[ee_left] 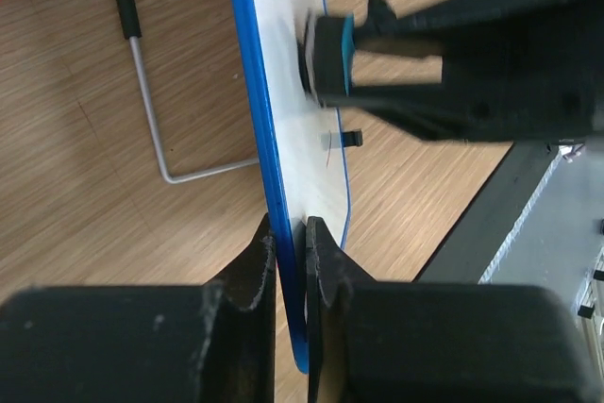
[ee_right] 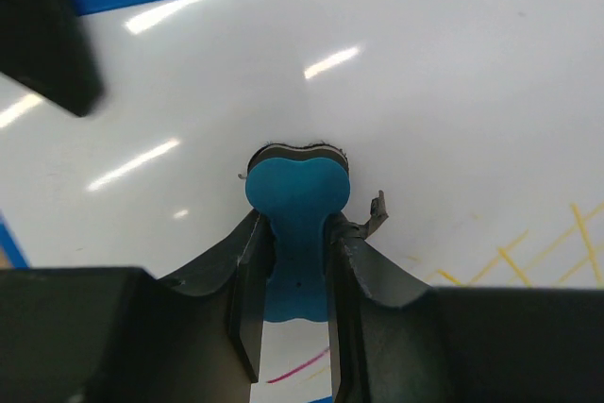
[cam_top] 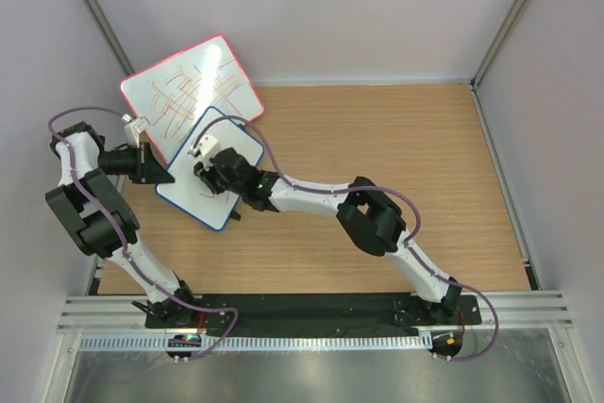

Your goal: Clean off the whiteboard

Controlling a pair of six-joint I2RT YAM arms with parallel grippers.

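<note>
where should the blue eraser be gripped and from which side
Grip the eraser at its narrow waist, coming from the blue back end, opposite the dark felt face. Its hourglass shape gives the jaws a notch to seat in, and that approach leaves the felt free to press flat on the whiteboard. The right gripper holds it just so.

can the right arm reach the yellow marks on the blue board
Probably yes: the eraser in the right fingers rests on the board, and the yellow marks lie beside it with bare board between. The left fingers grip an edge, clear of them.
</note>
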